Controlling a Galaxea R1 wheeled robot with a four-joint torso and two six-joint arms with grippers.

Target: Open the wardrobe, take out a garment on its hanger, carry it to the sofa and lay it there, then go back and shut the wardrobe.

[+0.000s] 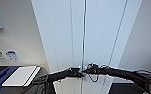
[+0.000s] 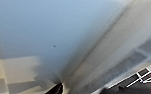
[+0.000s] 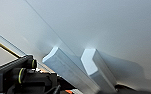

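The wardrobe (image 1: 66,37) stands right in front of me, tall and white, with its two doors meeting at a thin dark seam. Both arms reach in to that seam at handle height. My left gripper (image 1: 77,72) is just left of the seam and my right gripper (image 1: 90,68) just right of it. In the right wrist view two small white handles (image 3: 58,60) (image 3: 94,63) stand out from the door face, very near the camera. The left wrist view looks along the flat white door (image 2: 53,35). The garment and its hanger are hidden behind the doors.
At the lower left is a dark surface (image 1: 42,72) carrying a white flat panel (image 1: 21,75) and something blue (image 1: 1,76). Pale walls flank the wardrobe; small labels (image 1: 11,55) sit on the left wall. A dark object with white framing (image 2: 146,75) lies beyond the door.
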